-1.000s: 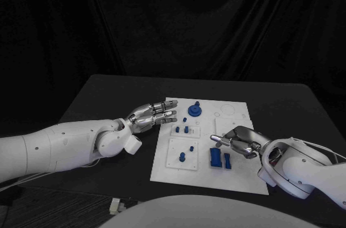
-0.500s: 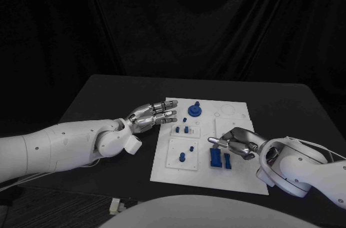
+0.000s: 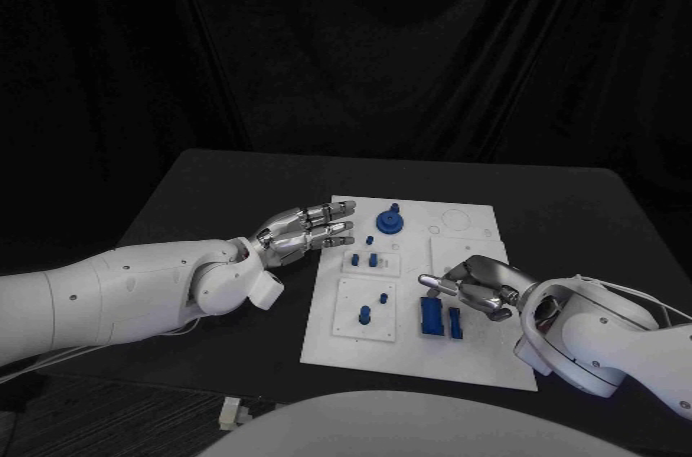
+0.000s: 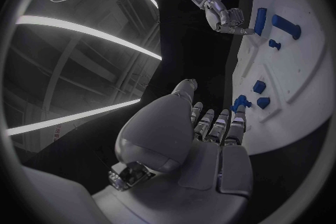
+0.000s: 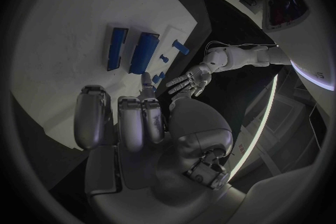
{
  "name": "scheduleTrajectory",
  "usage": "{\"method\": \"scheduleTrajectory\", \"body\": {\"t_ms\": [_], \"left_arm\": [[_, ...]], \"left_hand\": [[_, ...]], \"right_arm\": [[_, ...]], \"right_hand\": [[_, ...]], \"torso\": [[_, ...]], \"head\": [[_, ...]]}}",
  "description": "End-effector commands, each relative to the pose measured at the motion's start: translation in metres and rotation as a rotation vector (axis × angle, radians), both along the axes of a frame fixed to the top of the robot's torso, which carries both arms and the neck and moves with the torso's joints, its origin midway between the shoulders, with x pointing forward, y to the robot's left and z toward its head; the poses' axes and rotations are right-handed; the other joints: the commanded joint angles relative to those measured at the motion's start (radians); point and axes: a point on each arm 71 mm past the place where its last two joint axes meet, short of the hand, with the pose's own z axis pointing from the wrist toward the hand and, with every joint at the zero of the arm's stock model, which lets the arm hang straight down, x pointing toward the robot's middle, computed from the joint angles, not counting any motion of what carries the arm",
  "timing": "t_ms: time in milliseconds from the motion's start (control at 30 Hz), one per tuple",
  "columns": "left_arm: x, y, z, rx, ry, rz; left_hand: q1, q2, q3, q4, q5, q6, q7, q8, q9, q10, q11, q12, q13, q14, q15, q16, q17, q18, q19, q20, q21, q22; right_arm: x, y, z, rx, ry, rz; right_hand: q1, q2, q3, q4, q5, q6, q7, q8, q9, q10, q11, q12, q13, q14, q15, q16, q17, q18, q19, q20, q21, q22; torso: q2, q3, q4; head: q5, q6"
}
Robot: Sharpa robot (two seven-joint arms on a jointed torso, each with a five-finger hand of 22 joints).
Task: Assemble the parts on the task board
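Task board [image 3: 469, 352] lying mid-counter [image 3: 216, 177]. Left hand [image 3: 303, 230] at the board's left edge, fingers [image 3: 335, 227] spread, holding nothing. Right hand [image 3: 476, 284] over two long blue parts [image 3: 440, 317], fingers loosely curled, empty.

Black table [image 3: 216, 182] beneath, dark curtain [image 3: 346, 57] behind, small pale object [image 3: 229, 412] at its near edge.
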Motion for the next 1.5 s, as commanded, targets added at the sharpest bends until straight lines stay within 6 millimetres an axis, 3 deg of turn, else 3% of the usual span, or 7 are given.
{"method": "scheduleTrajectory", "body": {"t_ms": [33, 533, 733, 1000, 1033, 1233, 1500], "left_arm": [[-0.001, 0.002, 0.006, -0.046, -0.047, 0.021], [-0.007, 0.02, 0.06, -0.05, -0.299, 0.119], [0.001, 0.011, 0.073, -0.049, -0.36, 0.144], [0.007, 0.004, 0.075, -0.055, -0.394, 0.171], [0.006, 0.001, 0.064, 0.012, -0.263, 0.106], [0.008, -0.002, 0.065, 0.023, -0.267, 0.133], [0.021, -0.015, 0.07, 0.077, -0.275, 0.279]], "left_hand": [[-0.013, -0.002, 0.005, 0.0, 0.004, 0.015, 0.001, 0.005, 0.002, 0.008, 0.008, 0.009, 0.003, 0.005, 0.012, 0.007, 0.002, -0.013, 0.011, 0.0, 0.006, 0.004], [-0.066, -0.042, -0.057, 0.114, -0.051, 0.137, 0.012, 0.019, 0.01, 0.103, 0.005, 0.046, 0.013, 0.039, -0.034, 0.025, 0.005, 0.05, 0.004, -0.012, 0.008, -0.014], [-0.2, -0.02, -0.161, 0.185, -0.279, 0.109, 0.01, 0.006, 0.006, 0.011, -0.076, -0.002, -0.001, -0.086, -0.171, -0.088, -0.021, 0.071, -0.109, -0.138, -0.05, -0.116], [-0.292, -0.014, -0.214, 0.186, -0.412, 0.003, -0.073, -0.004, -0.003, -0.082, -0.185, -0.043, -0.017, -0.094, -0.199, -0.099, -0.025, 0.051, -0.127, -0.182, -0.06, -0.146], [-0.676, -0.079, -0.118, 0.099, -0.455, -0.084, -0.073, -0.036, -0.036, -0.106, -0.145, -0.053, -0.025, -0.094, -0.229, -0.099, -0.025, 0.02, -0.134, -0.212, -0.066, -0.164], [-0.83, -0.103, -0.086, 0.066, -0.475, -0.118, -0.073, -0.036, -0.036, -0.106, -0.145, -0.053, -0.025, -0.094, -0.229, -0.099, -0.025, 0.002, -0.134, -0.218, -0.066, -0.164], [-1.056, -0.14, -0.033, 0.014, -0.564, -0.169, -0.073, -0.036, -0.036, -0.106, -0.145, -0.053, -0.025, -0.094, -0.229, -0.099, -0.025, -0.02, -0.134, -0.294, -0.066, -0.164]], "right_arm": [[-0.001, -0.001, 0.008, 0.09, -0.084, -0.022], [0.044, -0.033, 0.105, 0.618, -0.362, -0.261], [0.055, -0.04, 0.113, 0.747, -0.383, -0.286], [0.055, -0.045, 0.098, 0.828, -0.332, -0.294], [0.055, -0.044, 0.097, 0.737, -0.339, -0.292], [0.06, -0.04, 0.094, 0.758, -0.331, -0.325], [0.083, -0.021, 0.075, 0.865, -0.276, -0.505]], "right_hand": [[-0.001, -0.002, -0.01, -0.002, 0.003, 0.011, -0.003, 0.007, -0.002, 0.104, 0.004, 0.004, 0.263, 0.084, 0.004, -0.007, 0.164, -0.005, 0.013, 0.008, -0.005, 0.198], [0.031, -0.02, -0.044, -0.001, 0.024, 0.091, -0.01, 0.04, -0.054, -0.158, -0.002, -0.806, -0.406, -0.17, 0.007, -0.753, -0.761, 0.13, -0.33, 0.016, -0.866, -0.151], [0.062, -0.046, -0.04, -0.002, 0.024, 0.037, 0.018, 0.01, -0.088, -0.491, 0.136, -1.308, -0.795, -0.437, 0.187, -1.298, -1.017, 0.098, -0.537, 0.155, -1.239, -0.481], [0.084, -0.077, 0.003, 0.0, 0.006, -0.258, -0.107, -0.035, -0.1, -0.995, 0.134, -1.436, -1.084, -1.204, 0.207, -1.502, -1.271, 0.105, -1.382, 0.21, -1.346, -1.157], [-0.206, -0.134, 0.125, -0.088, -0.072, -0.459, -0.101, -0.102, -0.162, -1.128, 0.091, -1.476, -1.146, -1.268, 0.166, -1.542, -1.307, 0.052, -1.393, 0.135, -1.366, -1.187], [-0.62, -0.281, 0.307, -0.216, -0.072, -0.775, -0.101, -0.102, -0.162, -1.344, -0.016, -1.567, -1.308, -1.396, 0.068, -1.542, -1.307, -0.054, -1.467, -0.04, -1.366, -1.307], [-0.878, -0.281, 0.413, -0.291, -0.072, -0.958, -0.101, -0.102, -0.162, -1.466, -0.016, -1.567, -1.308, -1.467, 0.068, -1.542, -1.307, -0.054, -1.467, -0.04, -1.366, -1.307]], "torso": [[0.0, -0.0003, -0.0006], [-0.007, -0.0019, -0.0046], [-0.014, -0.0028, -0.0114], [-0.019, -0.0011, -0.0146], [-0.017, -0.0024, -0.0129], [-0.017, -0.0026, -0.012], [-0.018, -0.0035, -0.0069]], "head": [[-0.003, 0.0], [-0.012, 0.0], [-0.007, 0.0], [-0.004, 0.0], [-0.005, 0.0], [-0.014, 0.018], [-0.06, 0.111]]}}
